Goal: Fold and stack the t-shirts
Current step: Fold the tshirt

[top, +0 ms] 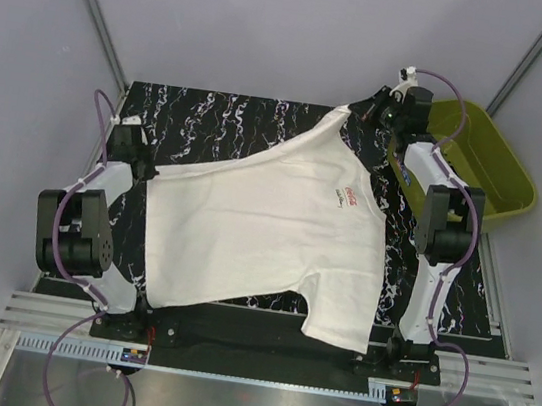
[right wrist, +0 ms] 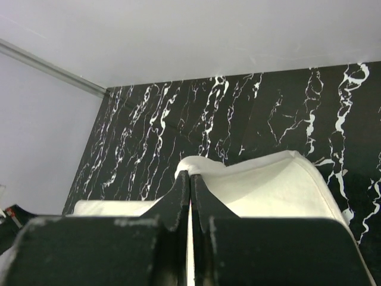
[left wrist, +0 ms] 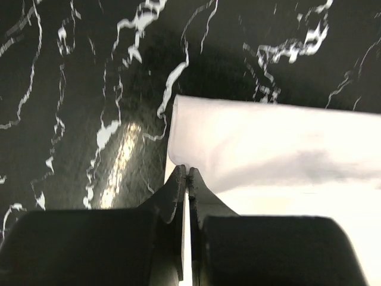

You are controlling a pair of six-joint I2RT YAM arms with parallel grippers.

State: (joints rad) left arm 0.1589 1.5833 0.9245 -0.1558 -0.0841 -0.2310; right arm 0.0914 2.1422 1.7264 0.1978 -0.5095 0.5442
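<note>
- Black fingers of the left gripper (left wrist: 186, 174) fill the bottom of its wrist view. They are pressed together on a hem corner of the t-shirt (top: 267, 228), with a sliver of white cloth showing between them.
- Clamped just as tight, the right gripper (right wrist: 190, 177) pinches a raised fold of cloth at the far end. It looks like the sleeve or shoulder, though the overhead view is too small to be sure which.
- Spread slantwise over the black marbled table (top: 222, 120), the t-shirt lies printed off-white side up. It is drawn out between the two pinches, and one sleeve reaches the near edge by the right arm's base.
- On the table's far right corner stands a yellow-green bin (top: 501, 180).
- Handling, as a judgement: the cloth is light, soft and limp, and will sag and crease wherever it is unsupported. Hem corners and shoulder seams are the best holds, pulled taut before each fold.
- On the chest sits a small red mark (top: 351, 196) with a line of script under it; neither can be read.
</note>
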